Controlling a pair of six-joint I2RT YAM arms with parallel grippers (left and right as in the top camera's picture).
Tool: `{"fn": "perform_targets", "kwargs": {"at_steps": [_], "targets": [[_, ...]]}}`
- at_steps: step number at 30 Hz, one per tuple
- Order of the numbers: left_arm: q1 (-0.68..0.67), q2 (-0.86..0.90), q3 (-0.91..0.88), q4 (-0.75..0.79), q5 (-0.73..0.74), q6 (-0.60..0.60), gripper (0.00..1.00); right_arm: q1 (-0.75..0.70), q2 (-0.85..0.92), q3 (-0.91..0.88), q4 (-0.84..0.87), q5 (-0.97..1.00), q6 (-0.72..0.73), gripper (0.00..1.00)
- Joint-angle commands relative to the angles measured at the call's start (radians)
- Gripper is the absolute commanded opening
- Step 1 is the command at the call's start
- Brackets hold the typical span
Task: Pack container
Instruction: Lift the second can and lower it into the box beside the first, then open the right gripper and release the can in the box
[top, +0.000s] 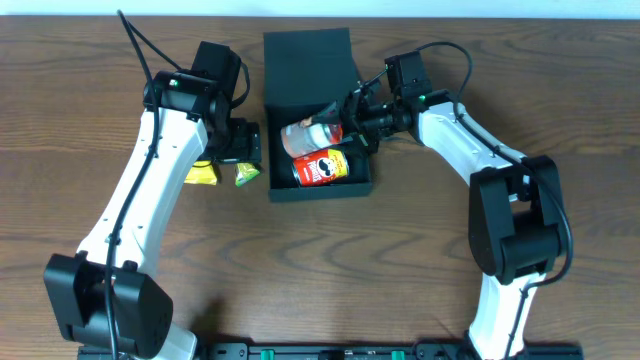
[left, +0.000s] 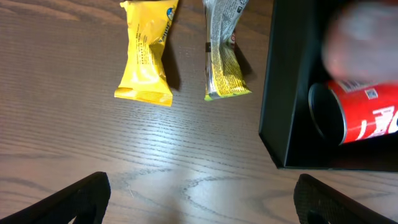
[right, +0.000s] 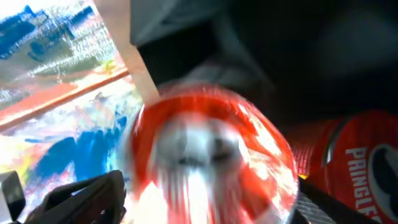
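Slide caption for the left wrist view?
Open left gripper near a yellow packet and a silver-yellow packet, beside the container holding a red can.

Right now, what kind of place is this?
Probably a robot test bench: white left robot arm, white right robot arm, brown wood-grain table, dark square cardboard box holding a red snack can.

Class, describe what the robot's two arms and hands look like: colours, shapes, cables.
The left arm and right arm have white, rounded links with bulky black joints. A thin black cable loops off each. Small green lights glow near the arms' bases. The left hand and right hand are black, two-fingered.
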Motion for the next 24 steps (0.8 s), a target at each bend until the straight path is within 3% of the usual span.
{"fn": "perform_targets", "kwargs": {"at_steps": [1, 4, 5, 7, 9, 11, 24], "targets": [[0.000, 0.009, 0.021, -0.010, -0.011, -0.009, 0.95, -0.007, 0.007, -0.006, 0.044, -0.010, 0.044, 0.81], [0.000, 0.009, 0.021, -0.010, -0.011, -0.009, 0.96, -0.006, 0.007, -0.006, 0.119, -0.059, 0.096, 0.83], [0.000, 0.009, 0.021, -0.010, -0.011, -0.009, 0.95, -0.006, 0.007, -0.006, 0.145, -0.084, 0.113, 0.77], [0.000, 0.009, 0.021, -0.009, -0.011, -0.009, 0.95, -0.005, 0.007, -0.006, 0.193, -0.124, 0.140, 0.55], [0.000, 0.009, 0.021, -0.008, -0.011, -0.009, 0.95, -0.004, 0.007, -0.006, 0.242, -0.166, 0.168, 0.19], [0.000, 0.009, 0.021, -0.008, -0.011, -0.009, 0.95, -0.002, 0.007, -0.006, 0.256, -0.178, 0.181, 0.02], [0.000, 0.009, 0.021, -0.014, -0.011, -0.009, 0.96, 0.068, 0.007, -0.006, 0.294, -0.033, 0.172, 0.02]]}}
